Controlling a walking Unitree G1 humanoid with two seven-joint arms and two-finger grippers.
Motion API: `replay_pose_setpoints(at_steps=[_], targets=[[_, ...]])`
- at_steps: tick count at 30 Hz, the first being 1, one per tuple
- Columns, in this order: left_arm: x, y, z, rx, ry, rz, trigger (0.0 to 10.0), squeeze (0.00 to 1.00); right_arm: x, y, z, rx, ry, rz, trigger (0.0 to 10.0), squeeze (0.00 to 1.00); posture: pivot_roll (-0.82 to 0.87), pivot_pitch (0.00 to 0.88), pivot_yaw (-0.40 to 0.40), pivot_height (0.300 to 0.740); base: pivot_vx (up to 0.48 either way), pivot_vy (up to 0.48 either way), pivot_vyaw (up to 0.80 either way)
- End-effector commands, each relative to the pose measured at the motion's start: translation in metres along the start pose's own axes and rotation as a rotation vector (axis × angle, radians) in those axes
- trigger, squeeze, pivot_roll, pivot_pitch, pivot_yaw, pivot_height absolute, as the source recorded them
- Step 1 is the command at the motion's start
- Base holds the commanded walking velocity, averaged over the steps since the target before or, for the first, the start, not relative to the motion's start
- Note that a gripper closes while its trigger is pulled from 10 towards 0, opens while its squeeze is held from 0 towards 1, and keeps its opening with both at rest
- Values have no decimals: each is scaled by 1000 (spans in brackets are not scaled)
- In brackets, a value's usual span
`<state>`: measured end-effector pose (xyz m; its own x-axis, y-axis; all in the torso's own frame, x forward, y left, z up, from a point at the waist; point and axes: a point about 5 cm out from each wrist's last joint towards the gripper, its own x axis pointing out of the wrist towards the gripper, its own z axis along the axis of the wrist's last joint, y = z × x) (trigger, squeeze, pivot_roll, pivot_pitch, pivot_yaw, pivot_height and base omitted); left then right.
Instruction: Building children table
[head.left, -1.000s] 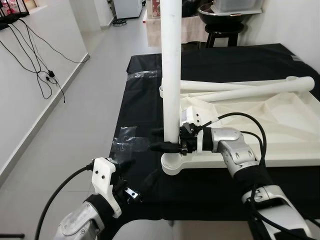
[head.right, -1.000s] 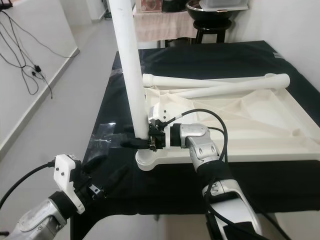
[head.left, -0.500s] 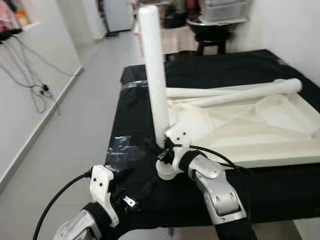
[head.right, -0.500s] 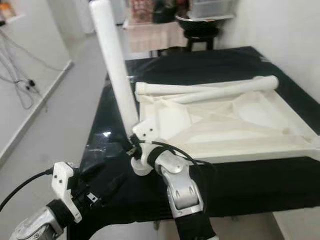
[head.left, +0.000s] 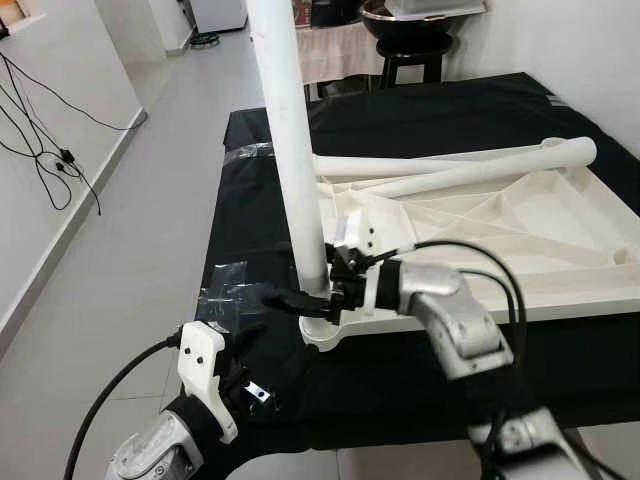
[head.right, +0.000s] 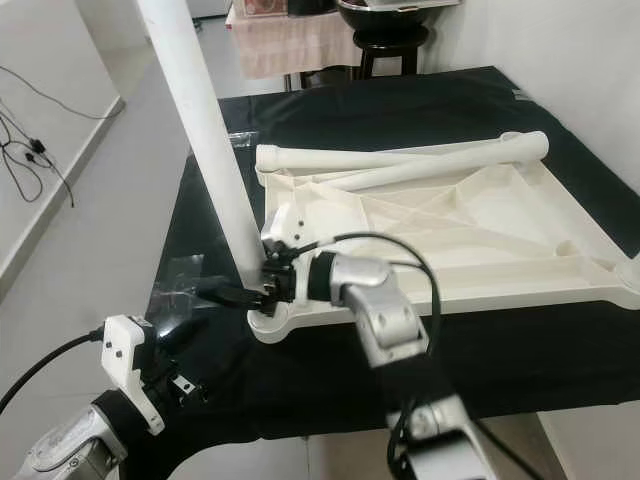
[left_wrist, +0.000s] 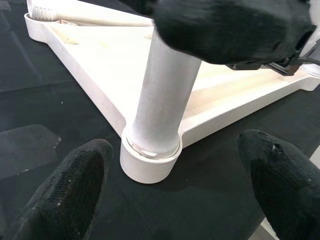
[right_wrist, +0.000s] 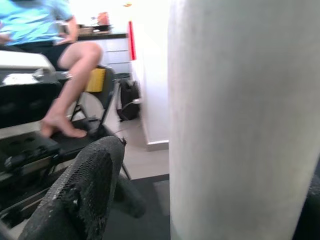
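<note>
Since half a second ago my head camera has swung back down, and the right arm now reaches in from the side again, as it did a second ago, instead of rising from below the leg. My right end effector (head.left: 312, 297) is open around the upright white leg (head.left: 290, 150) just above its foot, one black finger (head.left: 290, 298) wrapping the near-left side; in the right wrist view the leg (right_wrist: 240, 120) sits clear of the left finger. That leg stands, leaning slightly, in the round corner socket (head.left: 325, 333) of the upturned white table panel (head.right: 470, 235), at the corner nearest me. My left end effector (left_wrist: 172, 200) hovers low, just off that same socket, fingers (left_wrist: 65, 185) spread wide on either side of it and touching nothing.

Inside the panel's ribbed underside, along its far edge, two more white legs (head.right: 400, 160) lie crossed over one another. All of it rests on the black tabletop (head.left: 260, 200), where a patch of clear tape (head.left: 225, 290) shines beside the socket. Through the right wrist camera I can see a seated person's bare legs (right_wrist: 65, 105) in the background.
</note>
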<state>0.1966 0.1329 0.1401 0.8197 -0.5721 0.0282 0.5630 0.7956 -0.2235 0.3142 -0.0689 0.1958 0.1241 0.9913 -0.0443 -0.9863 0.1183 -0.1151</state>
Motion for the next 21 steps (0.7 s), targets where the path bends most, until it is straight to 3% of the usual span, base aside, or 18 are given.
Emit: replay_pose_setpoints(at_steps=[1, 4, 5, 7, 8, 14, 19, 21], targets=[[-2, -1, 0, 1, 9, -7, 10000, 0, 6, 4, -5, 19, -1, 90, 10000, 0, 14, 89, 79, 740, 0, 0, 0], [-2, -1, 1, 3, 12, -5, 10000, 0, 9, -6, -7, 46, 6, 79, 10000, 0, 14, 92, 78, 740, 0, 0, 0], [-2, -2, 1, 3, 13, -5, 10000, 0, 10, -10, -8, 55, 11, 74, 3804, 0, 16, 92, 79, 740, 0, 0, 0], [-3, -2, 0, 4, 14, -5, 10000, 0, 11, -12, -9, 60, 16, 72, 3804, 0, 16, 92, 80, 740, 0, 0, 0], [-3, -2, 1, 4, 14, -5, 10000, 0, 11, -14, -10, 66, 19, 80, 0, 0, 16, 95, 81, 740, 0, 0, 0], [-3, -3, 1, 6, 15, -6, 10000, 0, 2, -20, -19, 79, 45, 69, 0, 0, 17, 99, 76, 740, 0, 0, 0], [-3, -3, 1, 6, 14, -6, 10000, 0, -11, -14, -24, 53, 55, 47, 0, 0, 9, 110, 67, 740, 0, 0, 0], [-3, -3, 1, 7, 13, -4, 10000, 0, -19, -5, -28, 42, 80, 7, 0, 0, 3, 111, 66, 740, 0, 0, 0]])
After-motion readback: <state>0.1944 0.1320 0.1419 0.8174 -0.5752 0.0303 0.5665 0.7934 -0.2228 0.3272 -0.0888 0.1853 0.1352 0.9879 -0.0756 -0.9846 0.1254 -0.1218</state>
